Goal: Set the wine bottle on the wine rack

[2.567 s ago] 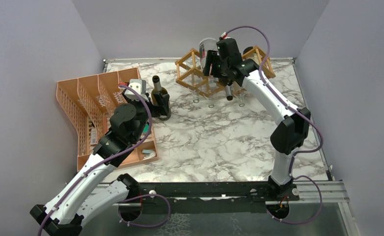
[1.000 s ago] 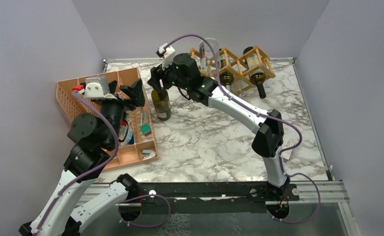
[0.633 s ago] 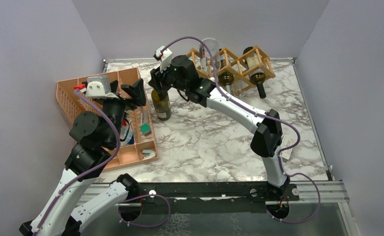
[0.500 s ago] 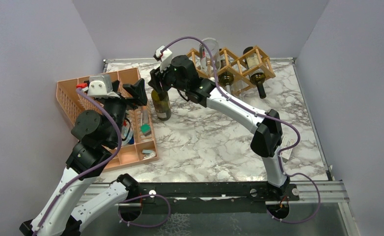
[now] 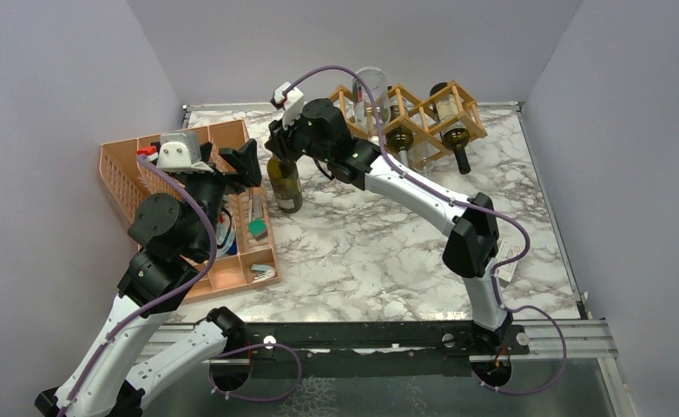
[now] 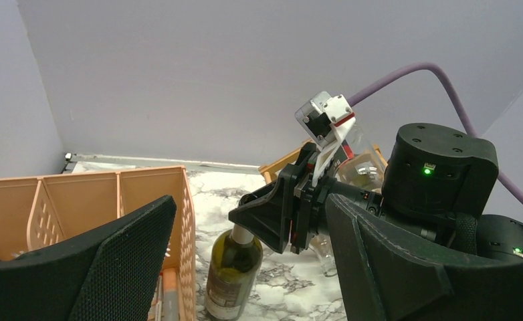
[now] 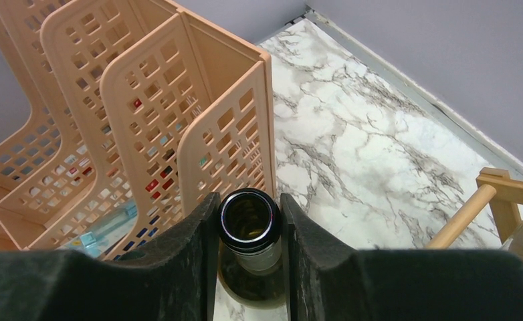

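A: Where to find the wine bottle (image 5: 286,184)?
B: Upright on the marble table (image 5: 362,252), just beside the orange mesh organizer (image 5: 158,165), well apart from the wine rack (image 5: 425,113) at the far edge.
A: And the right gripper (image 7: 249,221)?
B: Clamped on the neck just under the open mouth, one finger on either side, pads against the glass. Left gripper (image 5: 242,163) spread wide over the organizer's edge, near the bottle, holding nothing.
A: Heavy or light?
B: Probably heavy for so narrow a hold (dark glass, uncapped, fill level impossible to tell). Stiff, smooth, likely slippery, breakable if dropped.
A: Good place to hold?
B: Fair for lifting straight up, with the lip above the pads as a stop. Poor for tilting: long body below the grip, apt to swing or twist. Better to go slowly and lend support lower down before laying flat.
A: Surface?
B: Flat, hard, glossy, with no cushion against a fall.
A: Room?
B: Open table between bottle and rack, walls close on three sides. Two dark bottles (image 5: 454,137) lying in the rack's cells, necks toward the arms, and something clear (image 5: 369,87) at the left end, so hard to pick out a free cell from here
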Robot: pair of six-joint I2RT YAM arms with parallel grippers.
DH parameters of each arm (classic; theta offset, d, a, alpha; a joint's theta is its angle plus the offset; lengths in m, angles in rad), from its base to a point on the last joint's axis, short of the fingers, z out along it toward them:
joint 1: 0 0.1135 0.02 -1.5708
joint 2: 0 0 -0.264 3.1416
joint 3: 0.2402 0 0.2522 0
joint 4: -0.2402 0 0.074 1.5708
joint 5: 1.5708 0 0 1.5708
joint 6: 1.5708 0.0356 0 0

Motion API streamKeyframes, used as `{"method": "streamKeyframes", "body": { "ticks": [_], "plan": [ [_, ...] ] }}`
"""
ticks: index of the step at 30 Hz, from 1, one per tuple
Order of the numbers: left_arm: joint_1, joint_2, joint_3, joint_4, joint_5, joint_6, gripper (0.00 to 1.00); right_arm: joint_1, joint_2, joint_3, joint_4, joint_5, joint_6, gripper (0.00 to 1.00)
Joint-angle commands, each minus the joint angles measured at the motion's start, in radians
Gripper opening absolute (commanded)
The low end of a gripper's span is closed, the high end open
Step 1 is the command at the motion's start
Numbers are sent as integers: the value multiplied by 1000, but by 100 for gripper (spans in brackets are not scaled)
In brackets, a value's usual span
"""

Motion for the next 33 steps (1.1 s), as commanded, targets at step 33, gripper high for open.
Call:
{"method": "streamKeyframes", "body": {
  "ticks": [33],
  "plan": [
    [-2,244,-262,70,343,49,92,8,-746,-841,72,170,107,1]
  ]
}}
